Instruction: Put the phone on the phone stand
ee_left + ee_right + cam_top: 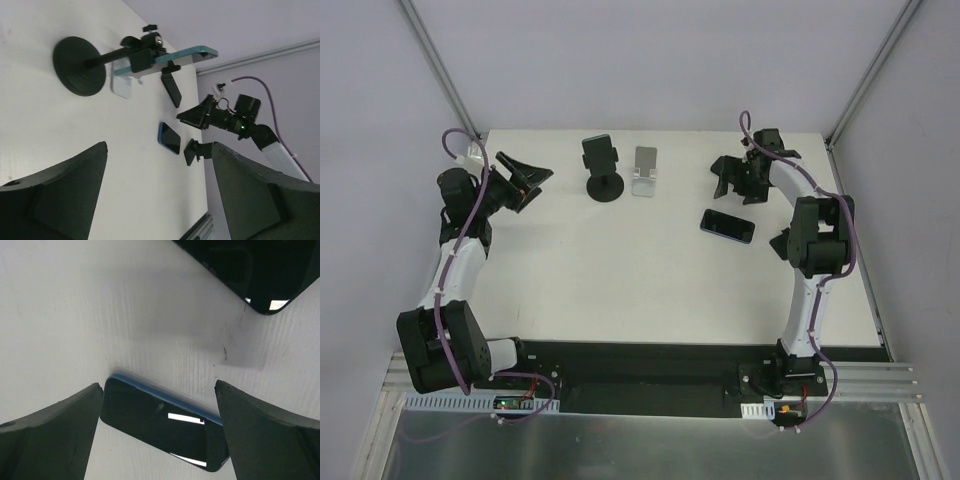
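Observation:
A blue phone (727, 226) lies flat, screen up, on the white table right of centre. It also shows in the left wrist view (170, 138) and the right wrist view (165, 425). A small silver phone stand (644, 172) stands bare at the back centre, and shows in the left wrist view (122, 86). My right gripper (731, 184) is open just behind the phone, not touching it; in its own view (159, 386) the phone lies between and beyond the fingers. My left gripper (538, 188) is open and empty at the back left (158, 149).
A black stand with a round base (604, 187) holds a teal phone (599, 151) clamped on top, just left of the silver stand. A glossy black shape (250, 270) fills the right wrist view's top right corner. The table's right edge (855, 240) is close to the right arm.

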Motion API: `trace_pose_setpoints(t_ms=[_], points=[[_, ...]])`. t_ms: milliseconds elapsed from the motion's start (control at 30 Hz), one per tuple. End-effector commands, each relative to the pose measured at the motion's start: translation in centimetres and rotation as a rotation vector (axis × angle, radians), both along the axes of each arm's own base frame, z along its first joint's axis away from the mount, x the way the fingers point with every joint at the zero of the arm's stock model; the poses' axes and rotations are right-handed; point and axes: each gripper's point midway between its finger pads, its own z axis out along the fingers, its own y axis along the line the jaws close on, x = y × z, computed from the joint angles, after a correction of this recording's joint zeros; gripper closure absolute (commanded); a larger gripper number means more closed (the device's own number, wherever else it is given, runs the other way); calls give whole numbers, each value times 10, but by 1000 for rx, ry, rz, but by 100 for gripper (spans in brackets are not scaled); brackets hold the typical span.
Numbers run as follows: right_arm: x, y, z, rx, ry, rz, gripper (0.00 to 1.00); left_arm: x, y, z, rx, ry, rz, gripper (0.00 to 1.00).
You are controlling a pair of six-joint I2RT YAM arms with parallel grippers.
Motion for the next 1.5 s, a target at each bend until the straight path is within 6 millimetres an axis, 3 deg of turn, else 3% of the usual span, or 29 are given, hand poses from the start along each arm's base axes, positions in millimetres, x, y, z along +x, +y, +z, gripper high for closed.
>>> trace_pose_setpoints(t_ms=[0,33,133,267,467,600,700,933,1033,1267,1300,1467], points=[[-14,20,19,85,-20,96,4,1,-31,65,-28,-145,-105,17],[-18,23,15,105,-5,106,4,3,-33,80,-25,-173,-107,17],[-28,19,2,87,22,109,4,11,-39,98,-4,-201,-123,16],[-25,8,-7,47,6,101,4,23,-42,108,79,-254,-194,16],[-39,15,-21,99,68,104,4,33,-47,76,103,-169,-316,23],[-60,17,-27,135,101,47,4,34,-43,73,93,-153,-300,26],[-68,26,-18,194,84,43,4,33,-39,64,100,-138,-276,27],[-123,49,-15,229,116,49,4,27,-37,54,118,-131,-266,27],[-139,52,-17,148,119,92,4,26,-33,54,121,-133,-256,27],[-159,17,-26,-249,255,128,4,26,-25,56,113,-131,-238,27],[-150,12,-23,-314,244,118,4,26,-25,55,112,-128,-237,27],[-150,21,-14,-397,268,178,4,26,-25,54,107,-126,-241,26]])
